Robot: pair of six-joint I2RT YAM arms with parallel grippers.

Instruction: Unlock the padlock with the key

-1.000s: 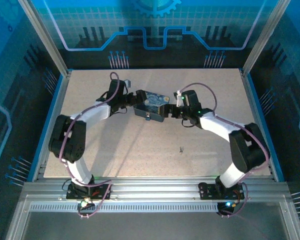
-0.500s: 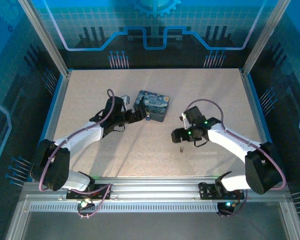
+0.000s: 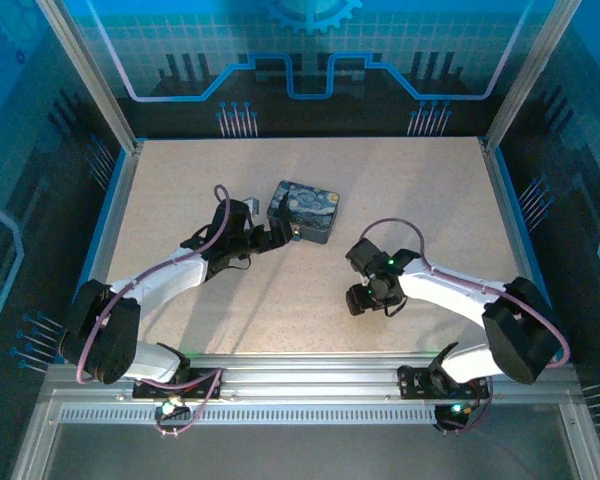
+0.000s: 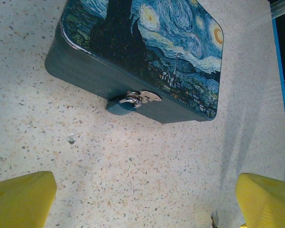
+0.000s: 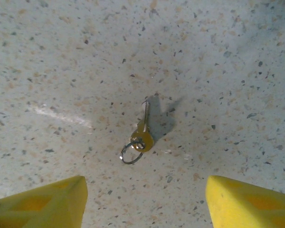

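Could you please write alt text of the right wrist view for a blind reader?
A small key with a ring on its head lies flat on the speckled table, untouched, ahead of the two yellow fingertips of the right hand.

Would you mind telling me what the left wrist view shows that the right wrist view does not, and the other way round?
Left wrist view: the starry-night box, with a small blue padlock hanging from its silvery hasp. Right wrist view: the key on its ring, lying flat and untouched. Shared: the speckled tabletop and a pair of yellow fingertips set wide apart at the bottom corners.
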